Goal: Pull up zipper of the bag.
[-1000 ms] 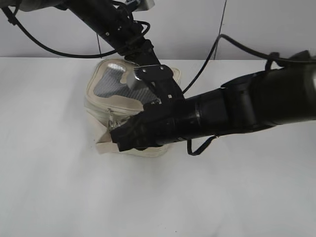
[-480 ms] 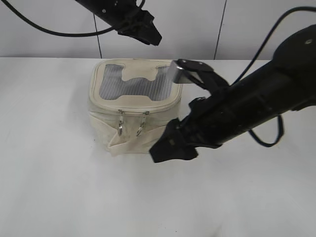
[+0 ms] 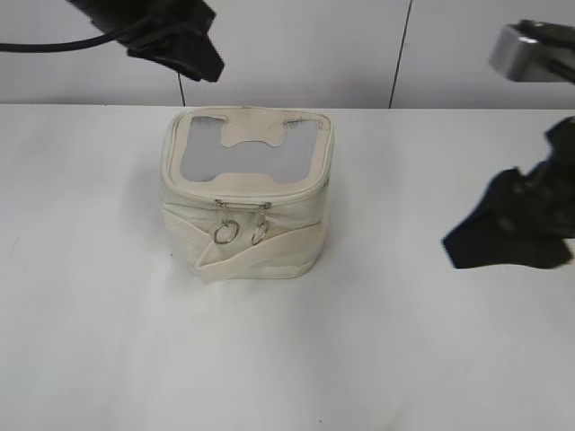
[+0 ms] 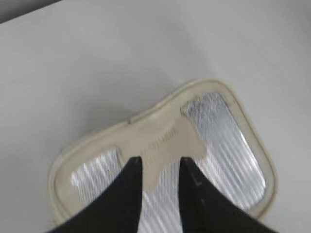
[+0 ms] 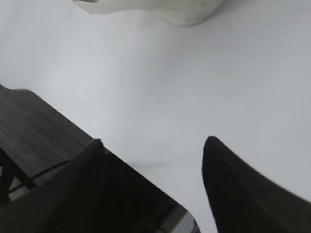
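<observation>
1. The bag [image 3: 244,193] is sitting upright on the white table [image 3: 108,341], left of centre in the exterior view, with its wide cream strap [image 3: 260,254] wrapping across the front face
2. Only the exterior view is showing the front of the zipper [image 3: 243,204], where the two silver ring pulls [image 3: 225,233] are hanging side by side just under the top panel's edge
3. The left wrist view is looking straight down onto the grey top panel [image 4: 228,145] and its cream patch [image 4: 163,143], detail the exterior view is giving at a slant
4. The left gripper [image 4: 160,162] is hovering above the bag, jaws slightly parted and gripping nothing
5. The right gripper [image 5: 153,143] is hanging well to the right of the bag, jaws spread wide over bare table, with only the bag's lower edge showing in its own view
</observation>
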`<action>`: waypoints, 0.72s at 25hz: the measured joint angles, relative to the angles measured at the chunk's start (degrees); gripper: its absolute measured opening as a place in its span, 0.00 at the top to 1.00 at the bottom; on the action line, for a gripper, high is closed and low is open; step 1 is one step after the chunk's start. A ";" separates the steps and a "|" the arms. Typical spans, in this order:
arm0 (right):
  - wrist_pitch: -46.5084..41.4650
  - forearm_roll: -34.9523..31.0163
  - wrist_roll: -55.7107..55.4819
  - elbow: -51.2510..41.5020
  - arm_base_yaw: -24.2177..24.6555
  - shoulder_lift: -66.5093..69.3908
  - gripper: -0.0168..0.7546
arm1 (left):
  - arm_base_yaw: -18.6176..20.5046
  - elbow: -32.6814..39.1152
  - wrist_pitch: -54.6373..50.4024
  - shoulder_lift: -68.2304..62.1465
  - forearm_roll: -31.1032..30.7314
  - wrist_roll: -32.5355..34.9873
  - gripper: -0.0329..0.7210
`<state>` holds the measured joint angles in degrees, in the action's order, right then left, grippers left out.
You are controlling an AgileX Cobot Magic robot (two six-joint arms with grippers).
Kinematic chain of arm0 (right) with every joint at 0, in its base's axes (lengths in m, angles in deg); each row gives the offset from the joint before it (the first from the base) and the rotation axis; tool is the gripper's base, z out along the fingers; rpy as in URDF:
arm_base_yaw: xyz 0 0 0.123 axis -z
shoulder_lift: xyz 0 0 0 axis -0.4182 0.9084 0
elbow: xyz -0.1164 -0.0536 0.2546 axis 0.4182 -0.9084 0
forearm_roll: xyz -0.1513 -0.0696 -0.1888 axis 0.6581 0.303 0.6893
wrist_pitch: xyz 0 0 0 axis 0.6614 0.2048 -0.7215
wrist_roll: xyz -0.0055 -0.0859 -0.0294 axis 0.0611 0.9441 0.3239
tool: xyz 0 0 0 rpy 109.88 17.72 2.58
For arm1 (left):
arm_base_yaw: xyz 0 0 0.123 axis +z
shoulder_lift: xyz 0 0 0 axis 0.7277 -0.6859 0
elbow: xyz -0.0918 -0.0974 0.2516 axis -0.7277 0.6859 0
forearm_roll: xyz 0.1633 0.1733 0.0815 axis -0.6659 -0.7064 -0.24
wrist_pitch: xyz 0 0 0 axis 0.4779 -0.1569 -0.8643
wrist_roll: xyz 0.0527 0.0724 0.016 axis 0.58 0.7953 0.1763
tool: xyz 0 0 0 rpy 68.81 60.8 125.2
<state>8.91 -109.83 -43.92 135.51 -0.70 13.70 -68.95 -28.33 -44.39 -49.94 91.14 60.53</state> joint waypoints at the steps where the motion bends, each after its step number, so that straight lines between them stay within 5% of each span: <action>1: -1.70 3.94 -2.95 -0.19 0.14 -2.95 0.34 | 0.07 5.52 2.46 4.59 -0.14 -0.14 0.69; 8: -11.76 15.72 -10.71 -6.06 0.23 -27.68 0.34 | 0.13 35.33 7.50 44.12 -7.74 -10.28 0.69; 14: -17.02 19.66 -11.64 -12.42 0.23 -48.53 0.34 | 0.13 46.75 -5.93 79.40 -22.33 -21.01 0.69; 18: -17.36 20.46 -11.73 -15.28 0.23 -60.00 0.34 | 0.13 50.98 -12.16 94.64 -24.91 -21.54 0.69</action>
<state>-8.46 -89.37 -55.65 120.23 -0.47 -46.30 -68.82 22.65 -56.54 44.70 66.22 38.99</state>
